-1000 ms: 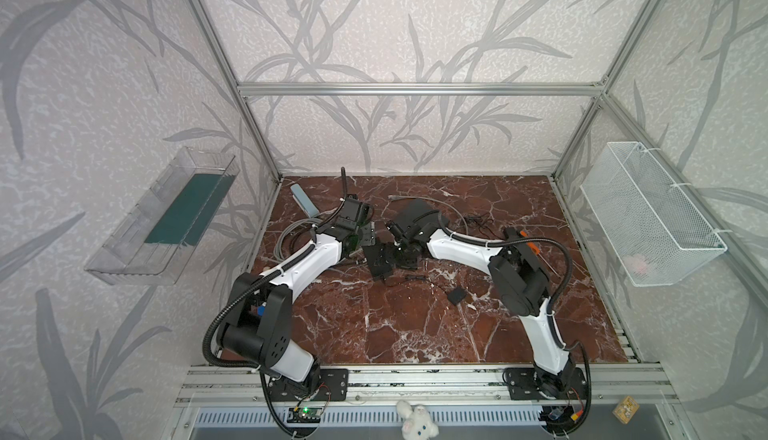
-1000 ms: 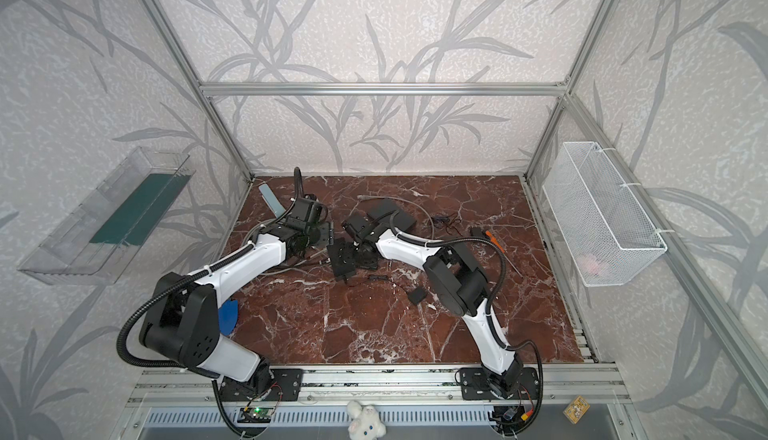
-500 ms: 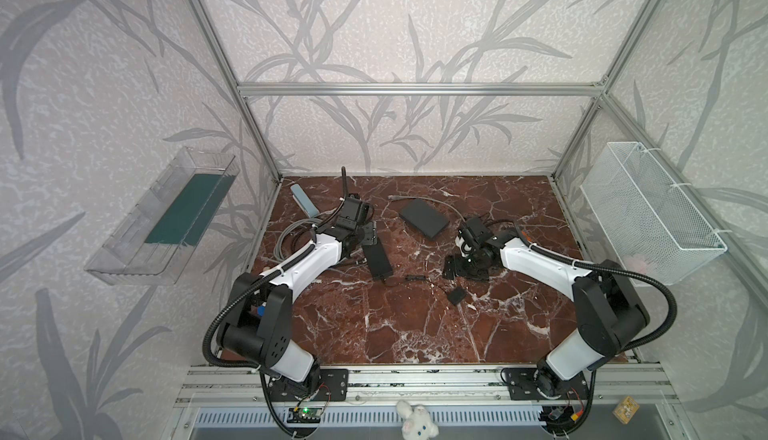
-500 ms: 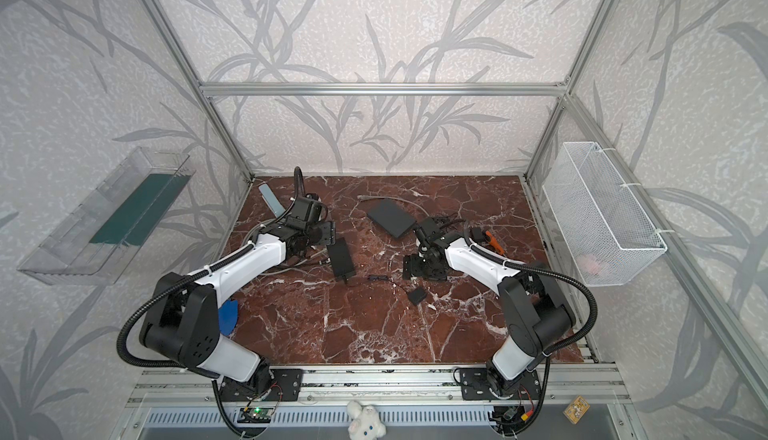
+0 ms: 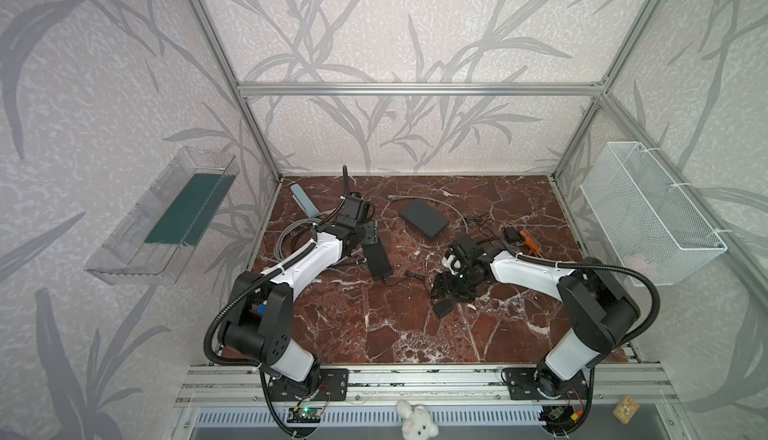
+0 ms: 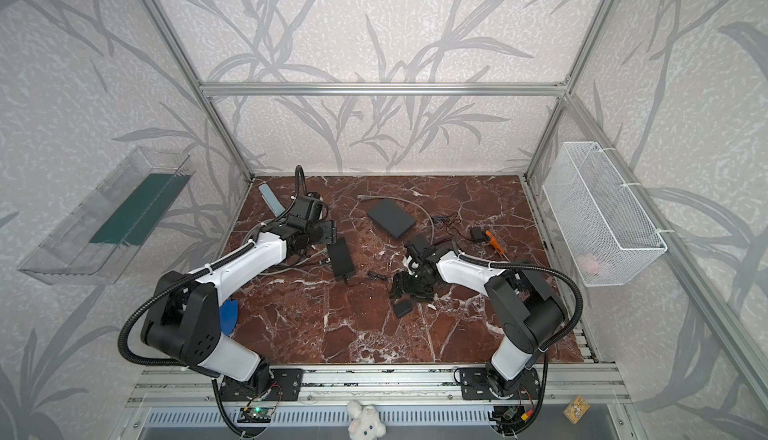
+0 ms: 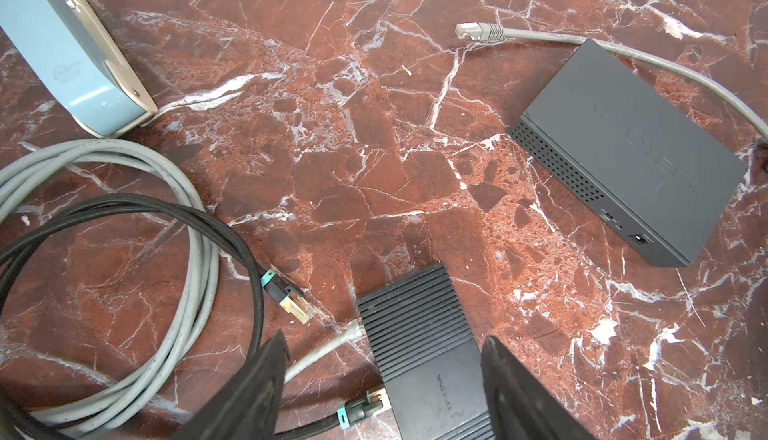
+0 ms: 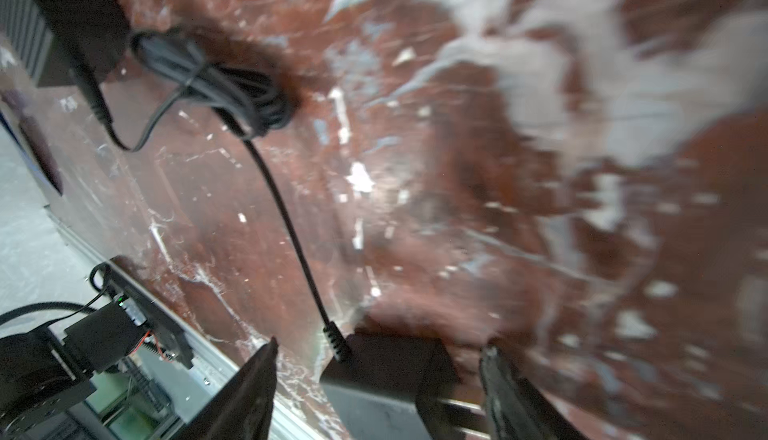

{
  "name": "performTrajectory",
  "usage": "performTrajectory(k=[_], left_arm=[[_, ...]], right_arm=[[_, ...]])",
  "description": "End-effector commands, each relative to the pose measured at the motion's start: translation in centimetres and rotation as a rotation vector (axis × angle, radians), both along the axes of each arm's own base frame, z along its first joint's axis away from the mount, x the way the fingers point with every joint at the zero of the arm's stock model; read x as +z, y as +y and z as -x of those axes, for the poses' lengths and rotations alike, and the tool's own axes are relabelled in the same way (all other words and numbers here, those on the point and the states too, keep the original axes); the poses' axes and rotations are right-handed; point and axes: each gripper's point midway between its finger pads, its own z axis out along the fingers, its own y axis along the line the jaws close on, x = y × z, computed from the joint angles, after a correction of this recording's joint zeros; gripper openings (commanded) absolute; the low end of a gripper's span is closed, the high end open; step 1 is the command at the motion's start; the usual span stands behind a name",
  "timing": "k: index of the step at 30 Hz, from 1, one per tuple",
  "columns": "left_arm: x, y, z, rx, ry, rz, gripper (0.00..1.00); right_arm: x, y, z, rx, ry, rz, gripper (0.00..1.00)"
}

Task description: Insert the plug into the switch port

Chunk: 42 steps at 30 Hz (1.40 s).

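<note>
Marble counter [image 5: 498, 334]: the right end effector [image 8: 378, 350] has swung off the left-of-centre switch [image 5: 377, 257] and hangs released astride the adapter block [image 8: 395, 392], right of centre. Meanwhile the left end effector [image 7: 383, 344] stays released astride the switch; the adapter's plug [image 8: 97, 101] seems seated at its near end.

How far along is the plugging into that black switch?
Done: a grey cable and a black braided cable sit in the ribbed black switch; the power cord plug looks pushed into its end, though blurred. In hand: nothing; the left hand stands open astride the switch, the right hand open over the power adapter. Possibly left: one gold-tipped plug lies loose beside the switch.
</note>
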Motion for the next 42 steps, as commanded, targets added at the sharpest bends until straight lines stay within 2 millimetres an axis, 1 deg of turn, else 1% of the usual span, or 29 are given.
performTrajectory(k=[1, 2, 5, 8, 10, 11, 13, 15, 17, 18, 20, 22, 25, 27, 28, 30, 34, 37, 42], left_arm=[[1.0, -0.4, -0.8, -0.002, -0.019, 0.011, 0.75], [1.0, -0.5, -0.9, -0.003, -0.018, 0.011, 0.75], [0.9, -0.6, -1.0, -0.005, -0.019, 0.012, 0.75], [0.8, -0.5, -1.1, -0.003, -0.019, 0.007, 0.75], [0.6, -0.5, -1.2, -0.003, -0.017, 0.004, 0.75], [0.5, -0.6, -1.3, -0.004, -0.014, 0.004, 0.75], [0.5, -1.0, -1.4, -0.022, -0.007, -0.015, 0.73], [0.3, -1.3, -1.6, -0.042, 0.004, -0.064, 0.73], [0.2, -1.8, -1.8, -0.058, 0.011, -0.083, 0.73], [0.2, -2.2, -2.1, -0.063, 0.013, -0.078, 0.73], [0.3, -3.1, -2.6, -0.072, 0.011, -0.059, 0.73], [0.2, -4.4, -3.3, -0.1, 0.013, -0.048, 0.73], [-0.6, -7.1, -4.4, -0.156, 0.03, -0.058, 0.73], [-1.5, -8.7, -5.3, -0.181, 0.045, -0.053, 0.73], [-1.9, -9.5, -5.9, -0.185, 0.048, -0.039, 0.74], [-2.9, -10.6, -7.2, -0.187, 0.064, -0.01, 0.75], [-3.8, -13.0, -9.9, -0.199, 0.063, 0.057, 0.76], [-4.3, -14.0, -11.9, -0.188, 0.056, 0.1, 0.77], [-5.4, -14.1, -14.8, -0.161, 0.051, 0.101, 0.78]], right_arm=[[0.3, 4.9, -0.4, 0.013, 0.033, -0.12, 0.75], [0.7, 6.4, -0.5, 0.026, 0.033, -0.153, 0.75], [1.6, 9.8, -0.8, 0.08, 0.013, -0.198, 0.75], [3.0, 12.7, -1.2, 0.123, 0.002, -0.272, 0.77], [4.4, 14.0, -1.6, 0.134, 0.005, -0.339, 0.78], [5.1, 14.1, -1.9, 0.137, -0.006, -0.352, 0.78], [6.3, 13.2, -2.6, 0.137, -0.033, -0.349, 0.78], [7.1, 11.1, -3.5, 0.124, -0.057, -0.32, 0.78], [7.6, 7.9, -4.8, 0.086, -0.079, -0.27, 0.77], [7.6, 6.0, -5.7, 0.056, -0.093, -0.238, 0.76], [7.2, 2.2, -7.7, 0.005, -0.133, -0.174, 0.73], [6.9, -1.0, -9.9, -0.054, -0.158, -0.131, 0.72], [6.0, -4.3, -12.9, -0.132, -0.181, -0.103, 0.73], [5.4, -5.2, -14.6, -0.166, -0.187, -0.095, 0.73], [5.4, -5.3, -15.4, -0.182, -0.196, -0.096, 0.73], [5.0, -5.4, -16.6, -0.211, -0.205, -0.094, 0.73], [4.1, -4.8, -18.4, -0.27, -0.205, -0.124, 0.74], [2.9, -4.7, -19.1, -0.296, -0.204, -0.13, 0.75], [1.7, -4.2, -20.2, -0.346, -0.187, -0.156, 0.75]])
